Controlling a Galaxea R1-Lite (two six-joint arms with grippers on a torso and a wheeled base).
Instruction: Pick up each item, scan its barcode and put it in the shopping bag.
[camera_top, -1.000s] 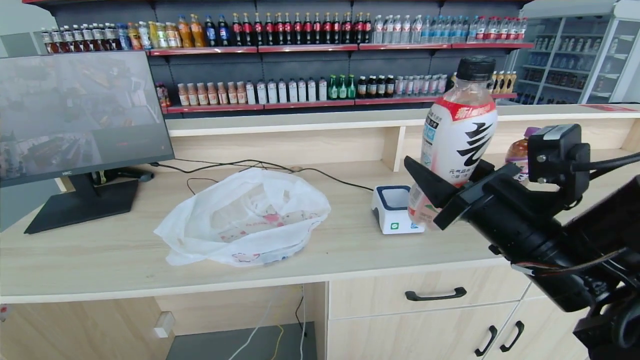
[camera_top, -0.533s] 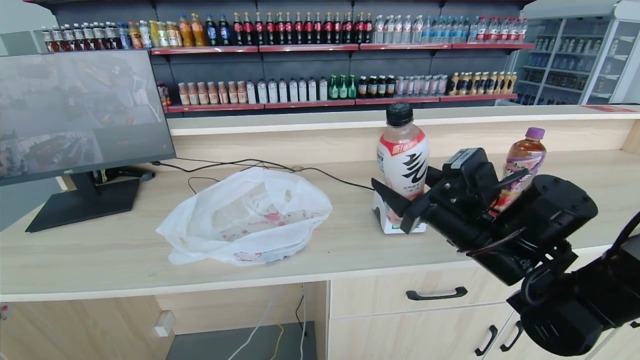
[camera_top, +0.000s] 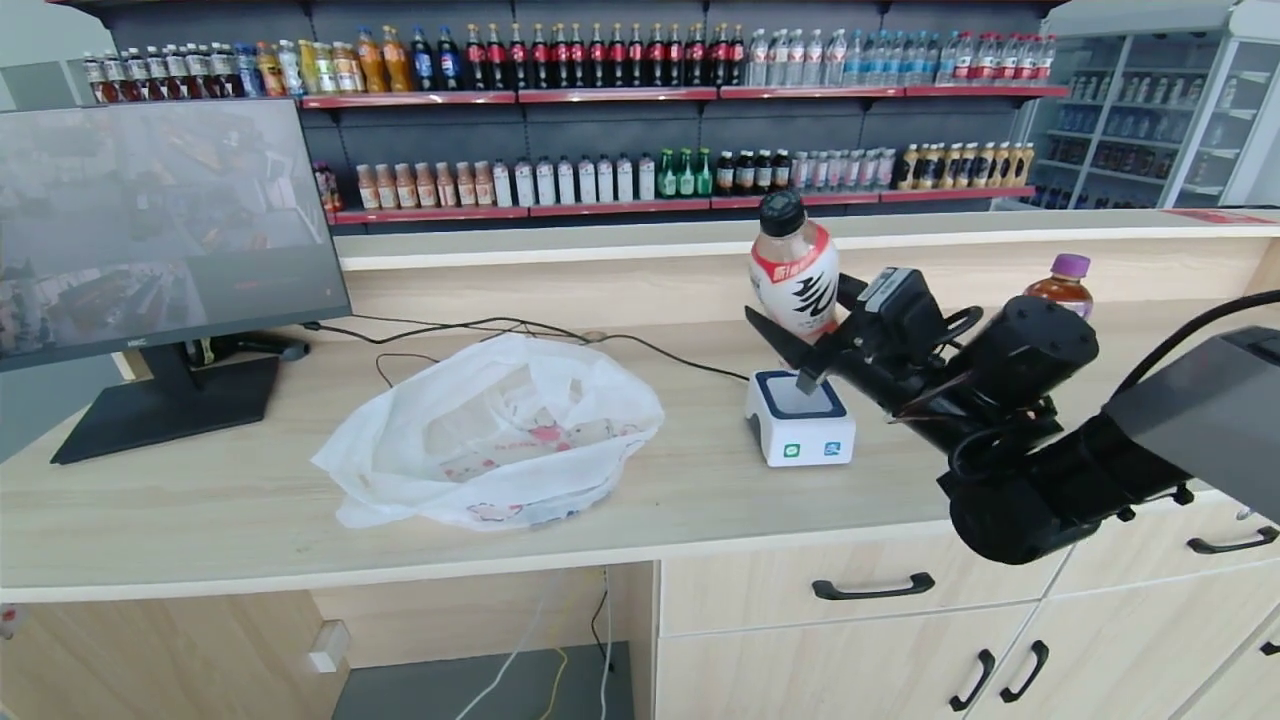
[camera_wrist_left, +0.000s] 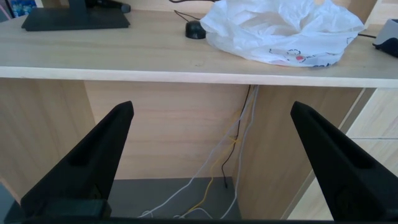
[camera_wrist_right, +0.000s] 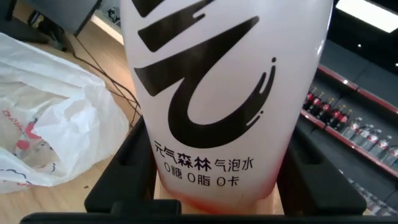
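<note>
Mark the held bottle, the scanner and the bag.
held bottle (camera_top: 797, 290): head view, on its white label.
scanner (camera_top: 806, 445): head view, on its white front face.
bag (camera_top: 480, 445): head view, on the plastic near its middle.

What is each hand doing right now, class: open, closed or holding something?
Left hand: open, empty.
Right hand: closed on the bottle.

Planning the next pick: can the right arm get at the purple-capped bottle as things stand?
Probably not yet. The right claw is shut on the white-labelled bottle above the scanner, so it has no free grip. The purple-capped bottle stands on the counter beyond that arm, otherwise unblocked.
</note>
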